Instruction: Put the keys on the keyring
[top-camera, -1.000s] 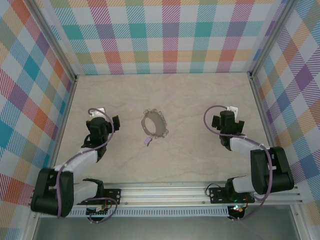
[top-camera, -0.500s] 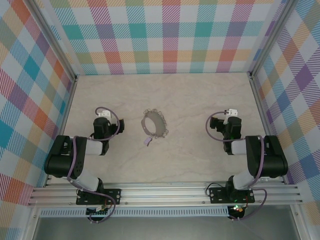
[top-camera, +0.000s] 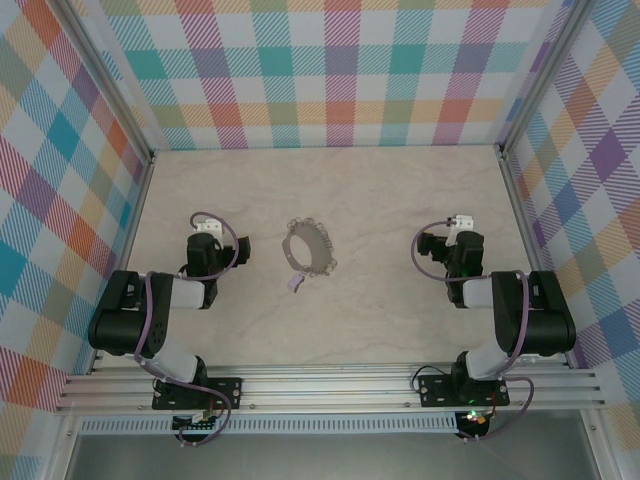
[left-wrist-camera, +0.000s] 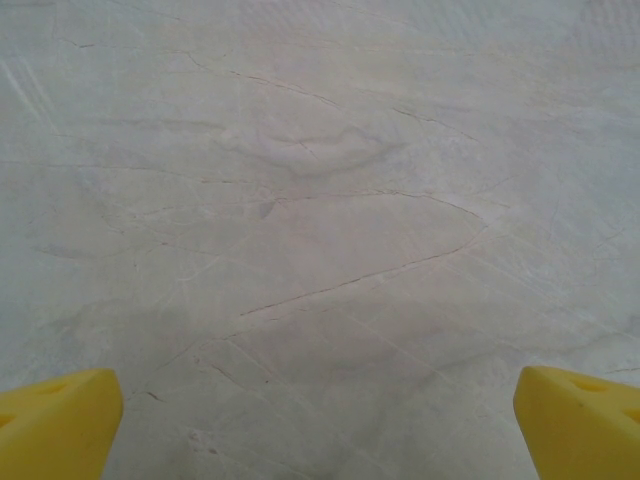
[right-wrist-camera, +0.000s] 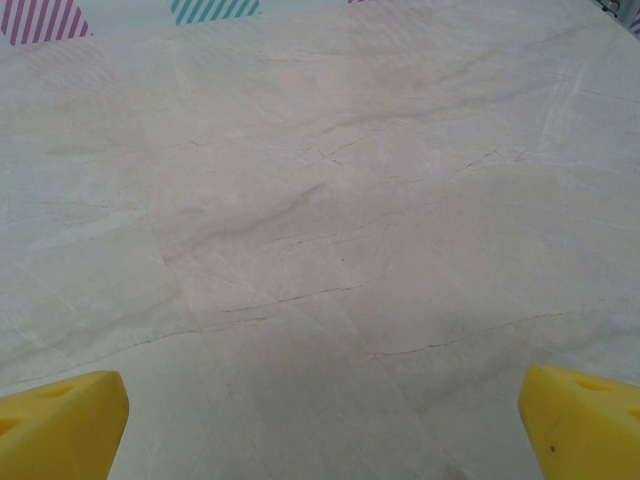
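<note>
Left gripper (left-wrist-camera: 320, 430) first: jaws spread wide, the yellow fingertips (left-wrist-camera: 55, 425) sitting in the two bottom corners of the wrist view. Between them is bare marble, with nothing held and nothing touched. From above, that gripper (top-camera: 205, 238) sits left of centre in the frame, pointing toward the top.

Over to the right gripper (right-wrist-camera: 320, 425), and it's the same story: jaws fully apart, a yellow fingertip (right-wrist-camera: 60, 425) low in each corner, and it grips nothing. In the overhead view it (top-camera: 458, 240) stands right of centre, level with its partner.

Between them lies the keyring (top-camera: 310, 226), a silver chain loop flat on the table (top-camera: 400, 190), just left of mid-frame and nearer the left gripper than the right one. The key (top-camera: 294, 283), with its tiny lilac head, lies just below the loop's lower-left side. Whether it touches the chain, I can't tell.

There's plenty of room: open marble stretches all around the loop, up to the checked walls (top-camera: 330, 70) at the top and both sides, and down to the metal rail (top-camera: 330, 385) along the bottom.
</note>
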